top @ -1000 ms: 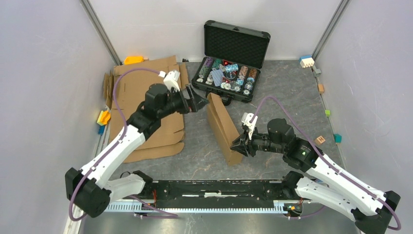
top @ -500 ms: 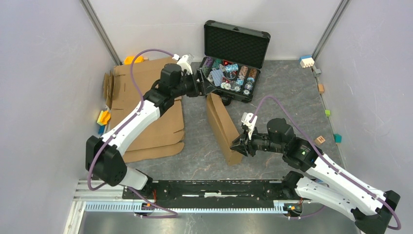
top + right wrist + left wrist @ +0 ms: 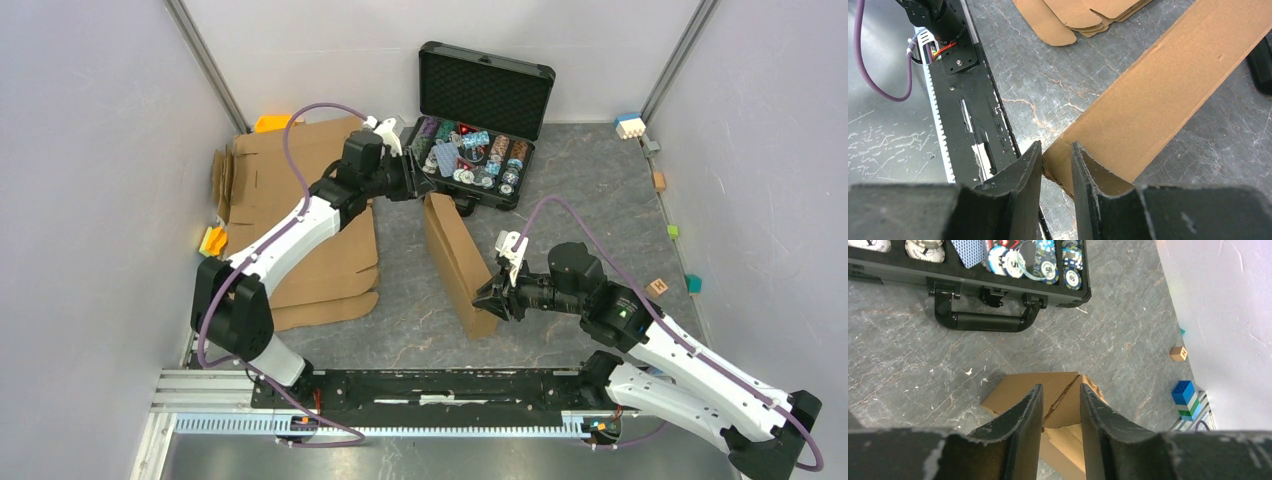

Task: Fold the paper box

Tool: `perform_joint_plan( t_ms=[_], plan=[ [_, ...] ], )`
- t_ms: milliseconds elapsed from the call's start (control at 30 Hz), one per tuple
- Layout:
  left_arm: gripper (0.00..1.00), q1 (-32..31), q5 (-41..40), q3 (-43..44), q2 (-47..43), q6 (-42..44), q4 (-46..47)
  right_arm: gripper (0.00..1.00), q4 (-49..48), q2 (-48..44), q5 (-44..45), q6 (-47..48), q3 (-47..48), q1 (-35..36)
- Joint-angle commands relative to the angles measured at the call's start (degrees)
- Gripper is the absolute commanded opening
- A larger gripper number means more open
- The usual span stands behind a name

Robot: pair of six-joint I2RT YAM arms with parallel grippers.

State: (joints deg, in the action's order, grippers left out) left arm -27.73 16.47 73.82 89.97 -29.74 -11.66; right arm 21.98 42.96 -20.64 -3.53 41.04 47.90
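Note:
The paper box (image 3: 455, 262) is a brown, upright cardboard box standing on its long edge in the middle of the table, running from the black case toward me. My left gripper (image 3: 423, 187) hangs over its far end. In the left wrist view its jaws (image 3: 1060, 387) have closed in on the creased end flaps of the box (image 3: 1010, 387), leaving a narrow gap filled with cardboard. My right gripper (image 3: 487, 298) is shut on the near top corner. The right wrist view shows that gripper (image 3: 1056, 145) with the box's (image 3: 1168, 85) corner pinched between its fingers.
An open black case (image 3: 487, 90) with colourful chips stands just behind the box, its handle (image 3: 980, 320) facing it. Flat cardboard sheets (image 3: 300, 200) lie at the left. Small coloured blocks (image 3: 657, 288) dot the right edge and the left wall (image 3: 212, 240). The arms' base rail (image 3: 440, 385) runs along the near edge.
My left arm has shifted a little by the box's far end, and its jaws have narrowed from wide open. The right arm and the box have stayed still.

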Motion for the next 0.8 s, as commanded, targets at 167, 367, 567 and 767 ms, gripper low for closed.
perform_joint_plan(
  t_ms=[167, 367, 567, 767],
  plan=[
    [0.36, 0.6, -0.5, -8.2, -0.1, 1.2, 3.2, 0.34, 8.0, 1.6, 4.5, 1.6, -1.6, -0.2],
    [0.35, 0.6, -0.2, -12.0, 0.3, 1.3, 5.4, 0.38, 8.3, 1.9, 5.4, 1.3, -1.6, -0.2],
    [0.41, 0.8, -2.7, -10.2, -2.5, 2.5, 3.3, 0.50, 8.8, 1.9, 5.7, 0.3, 1.5, -0.1],
    [0.44, 1.4, -3.9, -4.7, -5.4, 4.0, -1.5, 0.59, 7.5, 1.3, 7.2, -1.5, 5.6, -0.2]
  ],
)
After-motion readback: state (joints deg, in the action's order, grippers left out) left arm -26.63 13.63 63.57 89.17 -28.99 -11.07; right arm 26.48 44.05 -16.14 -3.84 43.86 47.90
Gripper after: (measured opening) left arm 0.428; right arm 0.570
